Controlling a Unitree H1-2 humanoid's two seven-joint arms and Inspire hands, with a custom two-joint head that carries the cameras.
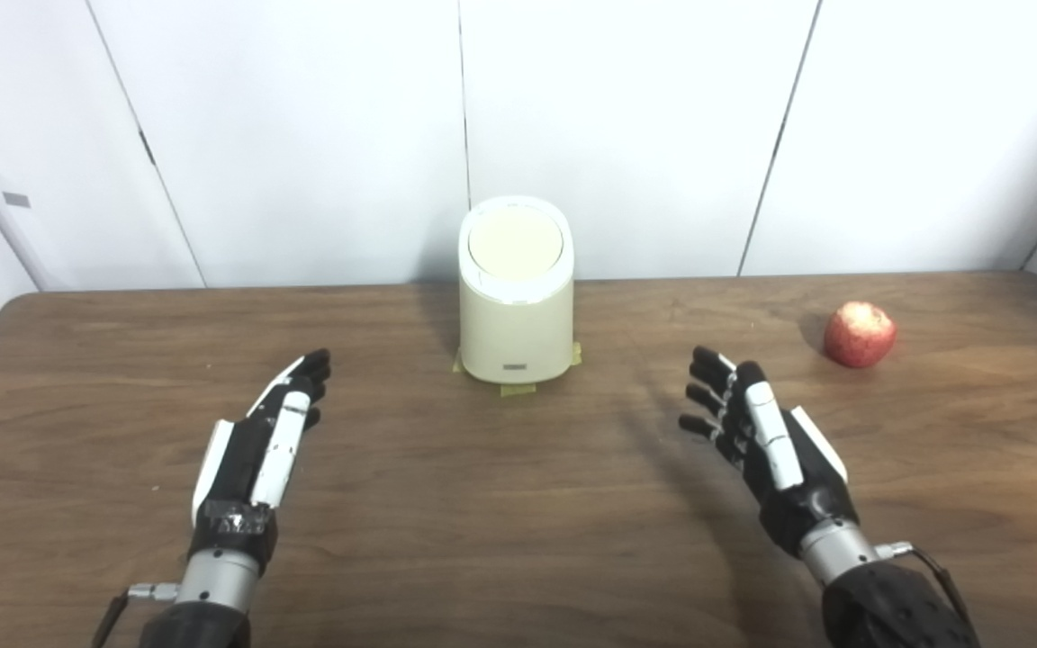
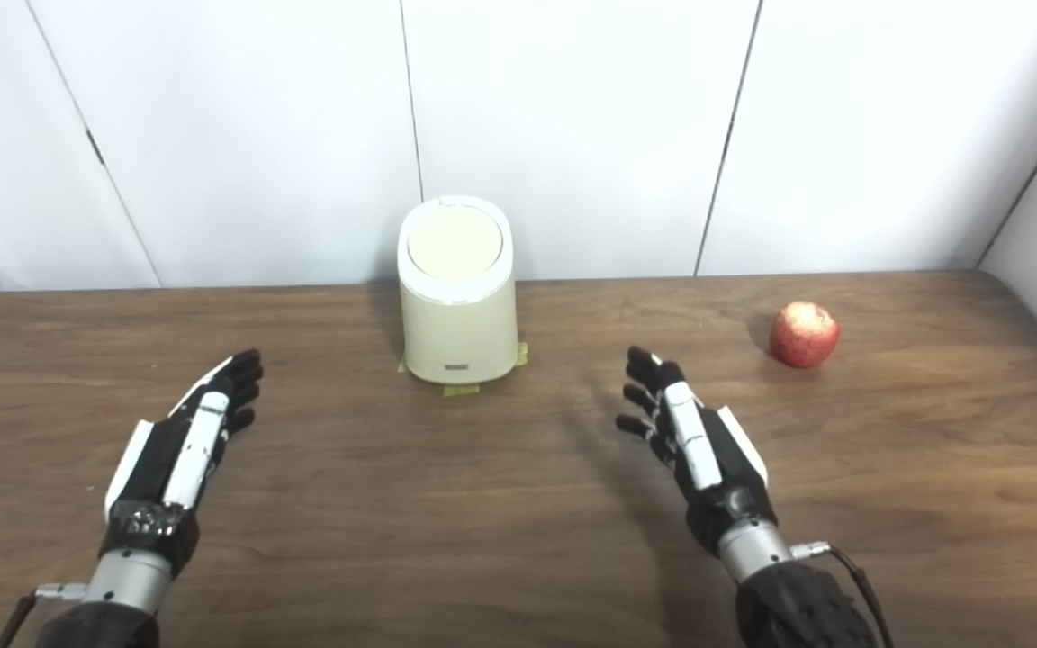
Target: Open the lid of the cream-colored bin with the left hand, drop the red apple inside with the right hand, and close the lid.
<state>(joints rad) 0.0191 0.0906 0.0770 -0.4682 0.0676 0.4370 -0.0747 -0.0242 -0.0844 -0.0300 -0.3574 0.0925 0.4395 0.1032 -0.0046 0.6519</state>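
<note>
The cream-colored bin (image 1: 516,310) stands at the table's (image 1: 482,540) far edge, lid (image 1: 516,241) down, contents hidden, its small front label unreadable. The red apple (image 1: 859,335) lies well right. Left hand (image 1: 268,441) and right hand (image 1: 757,432) hover with fingers spread, holding nothing.

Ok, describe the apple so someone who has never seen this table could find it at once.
Start at the brown wooden table and go to its far right side. There, beyond the right hand and well right of the cream-colored bin, lies the red apple, alone: the only round, red thing, touching nothing else.
</note>
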